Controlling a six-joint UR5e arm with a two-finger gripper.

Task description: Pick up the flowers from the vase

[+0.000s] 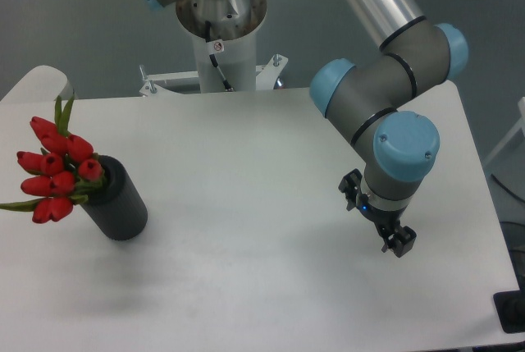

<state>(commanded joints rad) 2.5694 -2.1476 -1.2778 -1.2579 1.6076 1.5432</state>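
Note:
The flowers (53, 170), a bunch of red tulip buds with thin green leaves, stick out of the vase (117, 203) toward the left. The vase is a dark grey cylinder that stands on the left side of the white table. My gripper (394, 243) hangs over the right side of the table, far from the vase, pointing down toward the table's front. Its short black fingers stand wide apart with nothing between them.
The arm's base column (220, 32) stands behind the table's far edge at the middle. The arm's elbow and wrist joints (385, 98) hang over the right half of the table (246, 204). The table's right edge lies well to the right of the gripper.

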